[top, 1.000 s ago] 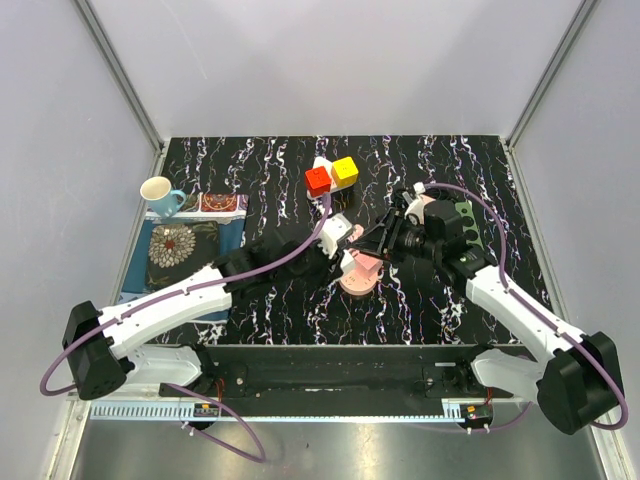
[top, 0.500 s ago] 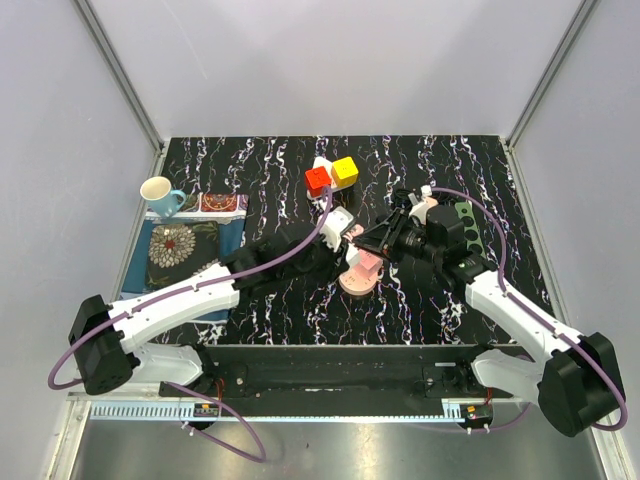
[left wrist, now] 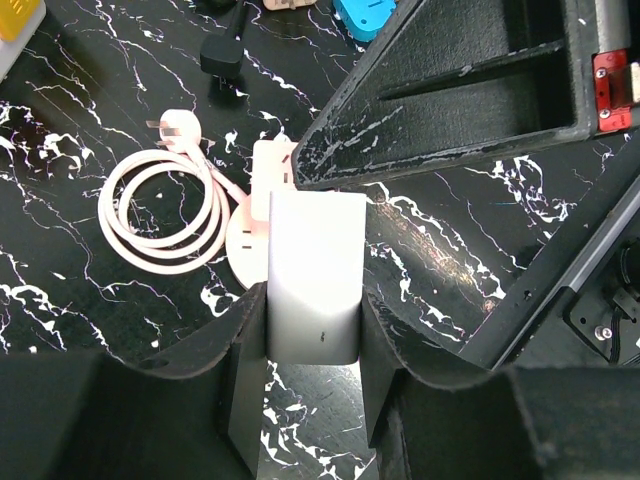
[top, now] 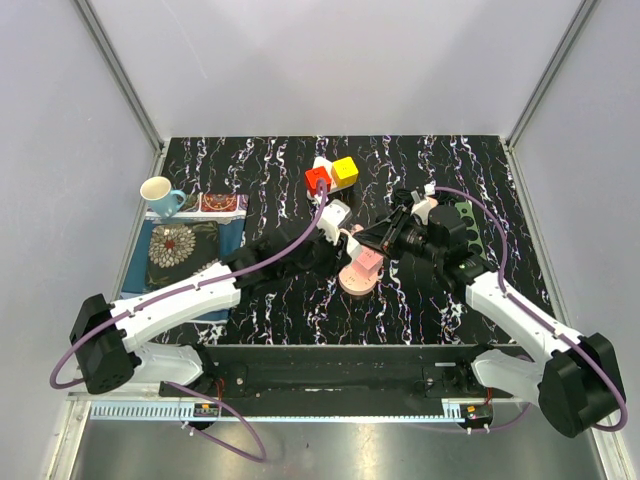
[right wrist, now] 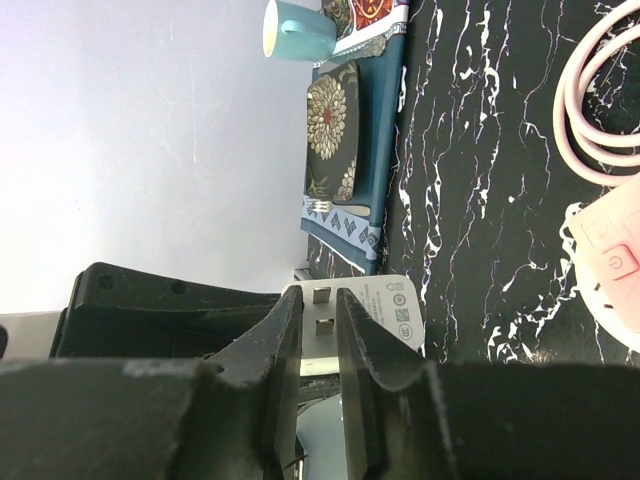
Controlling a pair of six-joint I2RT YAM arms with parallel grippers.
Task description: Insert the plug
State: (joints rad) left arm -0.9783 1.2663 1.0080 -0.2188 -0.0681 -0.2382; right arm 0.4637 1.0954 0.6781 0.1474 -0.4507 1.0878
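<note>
The marbled counter (top: 250, 160) has both arms reaching over its middle. The left hand (left wrist: 313, 310) is clenched on the white plug (left wrist: 315, 270). The right hand (right wrist: 320, 297) has fingers narrowly apart; I cannot tell whether it grips anything. The plug is held near the round pink socket (top: 358, 277).

The counter (top: 250, 160) is black with white veins; the plug (left wrist: 315, 275) is white, the socket (right wrist: 610, 265) pink, the cup (right wrist: 300, 32) teal.

Bright, even light; the plug (left wrist: 315, 275) glares white, near foreground blurred.
</note>
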